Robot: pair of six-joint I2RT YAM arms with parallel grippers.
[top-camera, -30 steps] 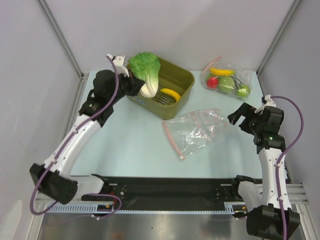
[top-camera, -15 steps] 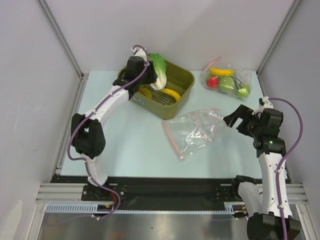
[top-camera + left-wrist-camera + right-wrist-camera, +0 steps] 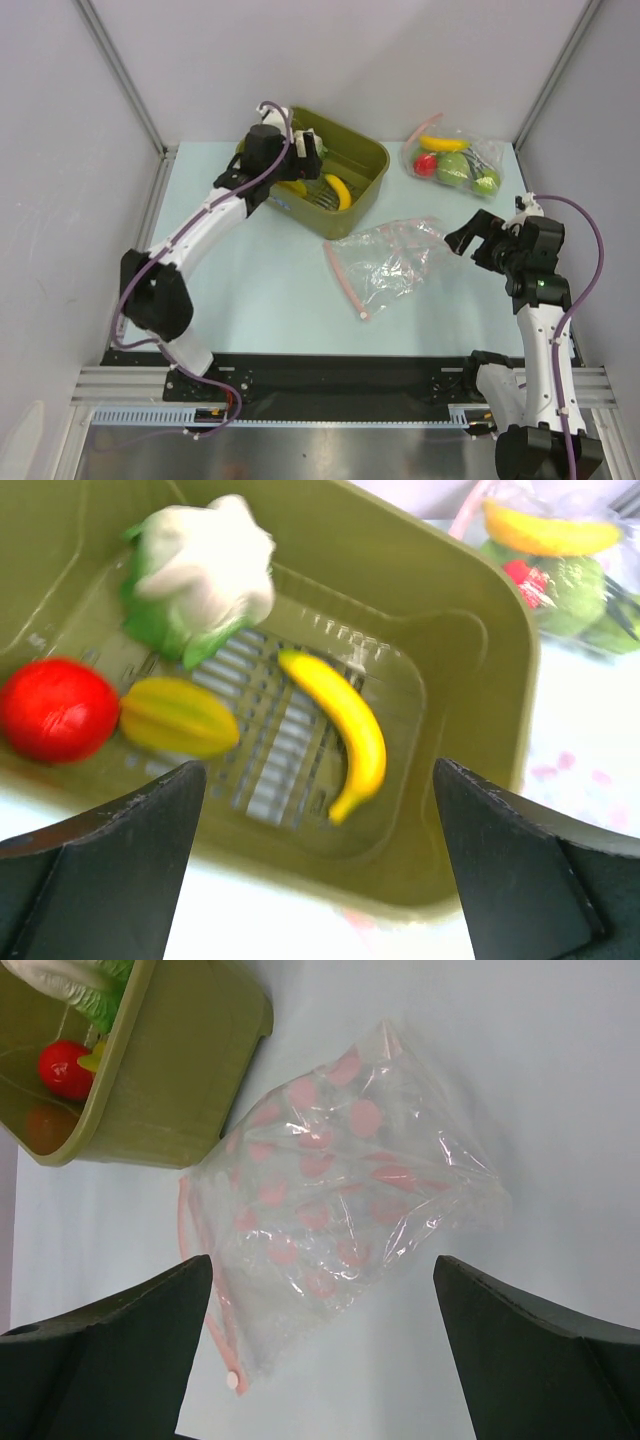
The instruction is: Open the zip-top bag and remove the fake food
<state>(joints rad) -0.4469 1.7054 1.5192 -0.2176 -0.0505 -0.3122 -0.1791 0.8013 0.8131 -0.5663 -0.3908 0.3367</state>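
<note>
Left hand (image 3: 315, 770) gapes wide above the cabbage (image 3: 200, 565) inside olive bin (image 3: 500, 630).

Crinkly clear plastic zip-top bag with pink dots (image 3: 340, 1210) lies flat at frame centre on pale table surface (image 3: 500, 1050). Its pink zip strip (image 3: 197, 1280) runs down the bag's 8 o'clock edge. Olive-green plastic bin (image 3: 170, 1070) at 10 o'clock, just beside the bag. Inside it: round red toy fruit (image 3: 65, 1068), pale green-white toy cabbage (image 3: 85, 982), partly cut off. Right gripper (image 3: 321, 1260) over the bag, dark fingers (image 3: 100, 1360) spread wide at 7 and 5 o'clock, holding nothing.
</note>
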